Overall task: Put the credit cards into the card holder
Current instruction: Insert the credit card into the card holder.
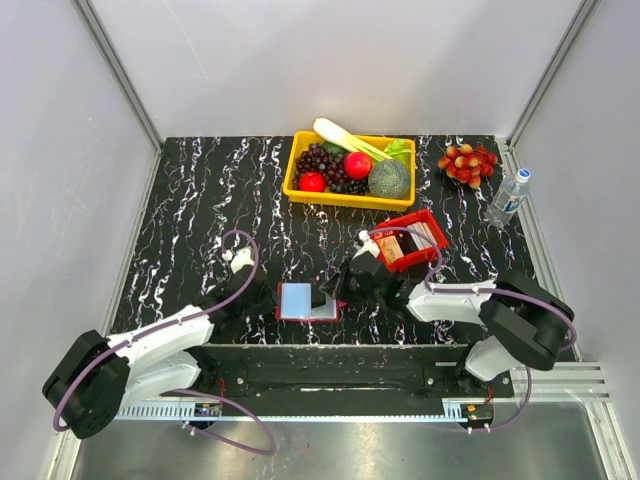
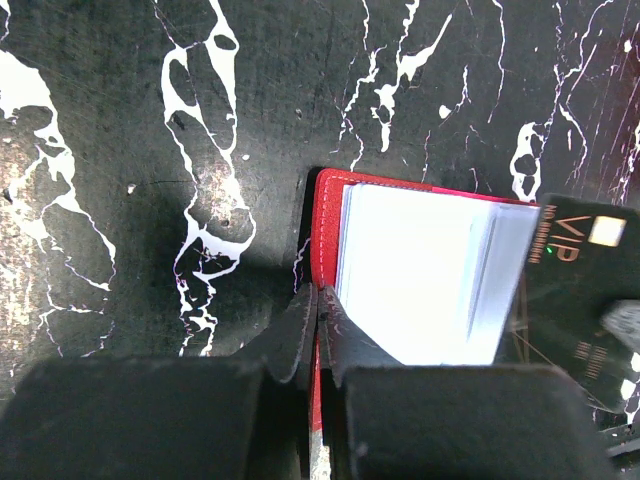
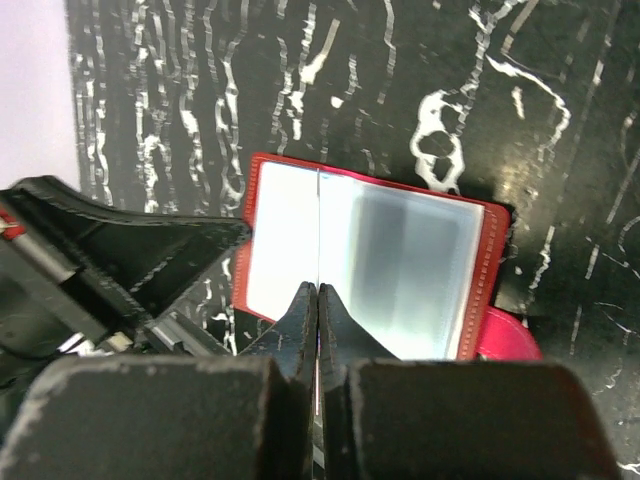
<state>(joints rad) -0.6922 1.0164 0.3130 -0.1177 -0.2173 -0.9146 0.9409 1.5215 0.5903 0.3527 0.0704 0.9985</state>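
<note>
The table [image 1: 200, 220] is black with white veins. The card holder [image 1: 300, 300] lies open on it, pale inner faces up, between the two arms. Just beyond the holder's right side stands the red tray [image 1: 405, 219] with the other cards [image 1: 420, 238] still in it, so most of the task looks undone.

The left gripper [image 2: 318, 322] has its fingers pressed together on the holder's left red edge, pinning the cover down. The right gripper [image 3: 317, 305] is also pressed together. In its own view only a thin line runs out from the fingertips over the holder, which I take to be a card seen edge-on. The left wrist view shows a black card [image 2: 580, 270] with gold lettering at the holder's right edge, overlapping the pale sleeve there.

The step in hand appears to be feeding this black card into a sleeve. To do it well:

- The left pinch should hold firm, so the holder neither slides nor folds shut when the card pushes against it.
- The card's leading edge should meet the sleeve mouth square and nearly flat to the holder. A tilted corner would catch on the clear plastic.
- Slide it along the pocket's line with light pressure. Let go only once enough of the card is buried that it stays put.

Which sleeve mouth the card is aimed at cannot be told from these views.
</note>
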